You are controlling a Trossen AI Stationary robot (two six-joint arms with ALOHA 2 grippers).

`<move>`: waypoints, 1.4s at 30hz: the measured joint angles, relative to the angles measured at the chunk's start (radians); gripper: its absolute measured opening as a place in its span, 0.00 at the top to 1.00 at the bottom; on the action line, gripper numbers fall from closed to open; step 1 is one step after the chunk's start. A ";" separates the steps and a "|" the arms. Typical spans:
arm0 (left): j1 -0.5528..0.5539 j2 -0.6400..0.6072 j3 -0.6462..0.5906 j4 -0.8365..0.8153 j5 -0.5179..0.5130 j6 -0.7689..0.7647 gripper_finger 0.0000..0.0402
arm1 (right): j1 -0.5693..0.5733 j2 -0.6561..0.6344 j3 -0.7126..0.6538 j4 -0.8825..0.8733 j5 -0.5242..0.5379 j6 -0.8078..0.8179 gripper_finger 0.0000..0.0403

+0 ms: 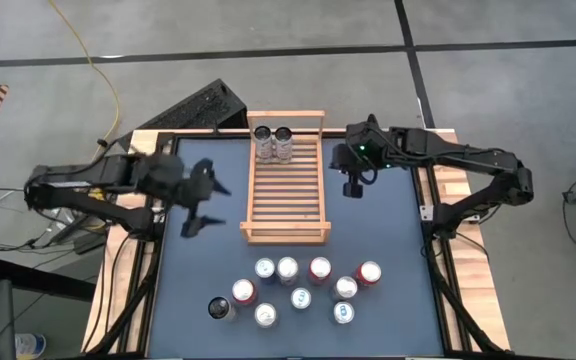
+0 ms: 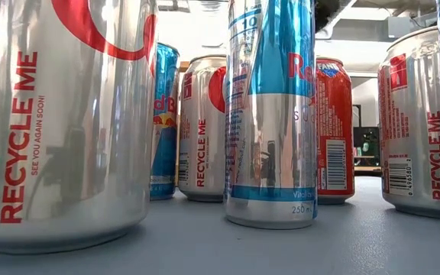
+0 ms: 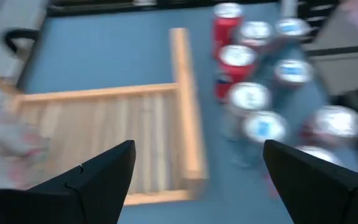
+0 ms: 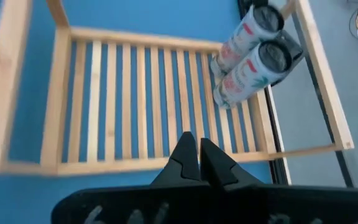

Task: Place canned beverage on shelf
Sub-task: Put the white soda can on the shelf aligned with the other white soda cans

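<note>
The shelf [image 1: 287, 178] lies at centre frame on the tabletop [image 1: 388, 230], two cans [image 1: 273, 142] at its upper end; left tool [image 1: 205, 198] gapes empty at its left, right tool [image 1: 353, 186] pinched together at its right

Light-wood slatted shelf [image 1: 286, 190], blue table [image 1: 388, 230], red-and-silver cans [image 1: 298, 285]

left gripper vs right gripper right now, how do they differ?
The left gripper has its fingers spread wide; the right gripper is shut, fingertips together. The left gripper sits off the left side of the shelf near its front end; the right gripper sits off the right side near the back end, where two cans stand. Shared: both hold nothing and hover beside the shelf, not over it.
</note>
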 joint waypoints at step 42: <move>-0.843 0.108 -0.001 -0.164 -0.671 -0.679 0.15 | 0.585 0.858 0.433 1.009 -0.023 0.218 0.27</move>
